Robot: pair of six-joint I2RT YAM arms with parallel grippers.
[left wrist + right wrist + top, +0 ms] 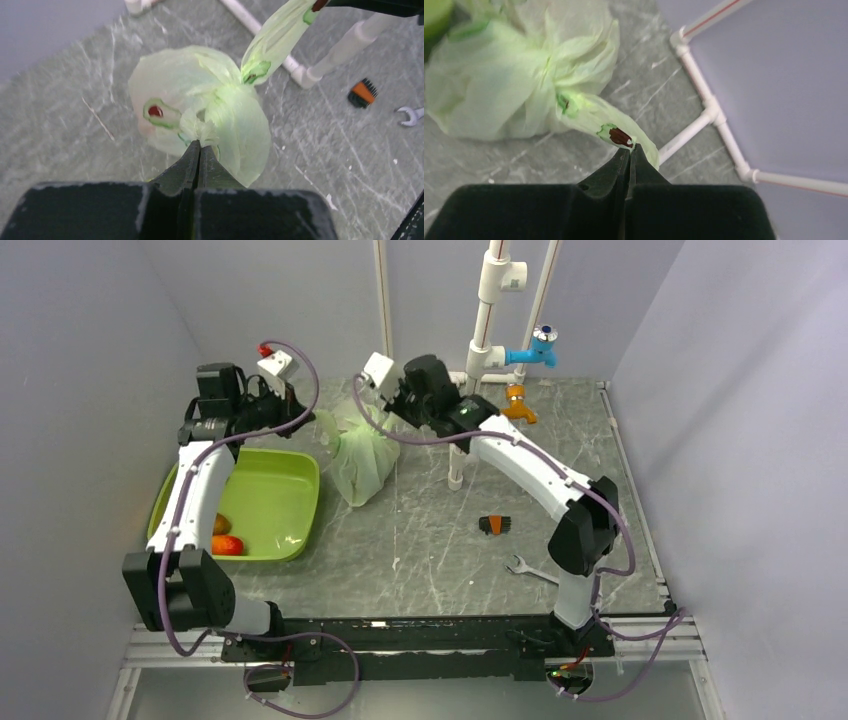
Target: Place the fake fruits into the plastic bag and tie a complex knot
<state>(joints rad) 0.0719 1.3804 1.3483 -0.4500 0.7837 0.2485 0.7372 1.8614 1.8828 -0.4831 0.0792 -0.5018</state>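
You're in the knot stage, by my read. The plastic bag (358, 462) sits bunched on the table (440, 540), just off the far right corner of the lime-green tray (280, 490), and its neck is already gathered into a twist.

Your left pincer (199, 145) is pressed together on the puckered tip of one handle, on the tray side. Your right pincer (630, 149) is pinched shut on the tip of the other handle, and that strip runs taut from the neck, up and away from the tray. So you have both ends in hand and the bag slung between them.

One thing to check: two fake fruits (227, 545), one orange and one red, lie in the tray's near left corner, partly behind your left arm. How many are inside the bag I can't tell through the film. If those two belong inside, tightening now locks them out.

Otherwise the next move, as I judge it, is to open both pincers and let go of the handles. Go easy, because this film looks thin enough to slip out of a grip or tear.
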